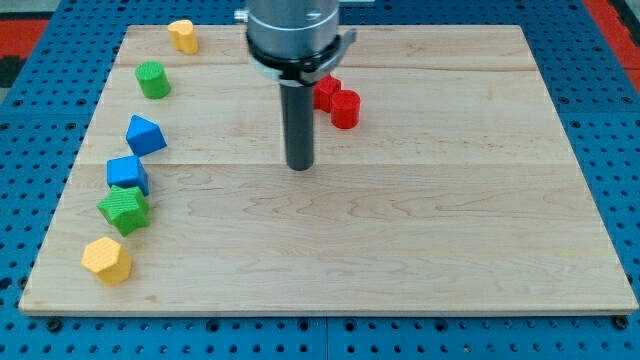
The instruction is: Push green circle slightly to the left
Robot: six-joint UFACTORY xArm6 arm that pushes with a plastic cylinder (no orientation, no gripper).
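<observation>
Along the view's left edge of the wooden board (420, 250), I see a loose column of blocks. Nearest the view's bottom is a yellow hexagon block (107, 260). Just above it sits a green star-like block (124, 209), and touching that from above is a blue cube (128, 173). A blue, roughly triangular block (145, 134) lies a little higher and slightly to the right. Higher still stands the green circle (153, 79), the one I am meant to move; it stands by itself near the board's upper left, apart from its neighbours. At the top edge, a bit to the right of it, is a small yellow block (182, 35) whose shape I cannot make out for sure.

Moving right, my rod comes down from the arm's grey mount (295, 35) at the view's top centre. My tip (300, 166) rests on bare wood near the middle of the board, well apart from the green circle and lower in the view, touching no block. There is no hand on this rig, only the rod, so nothing is held.

Just right of the rod, partly hidden behind it, are two red blocks touching each other: one red block (326, 92) close to the rod and a red cylinder (345, 109) beside it.

A blue perforated table (600, 40) surrounds the board.
</observation>
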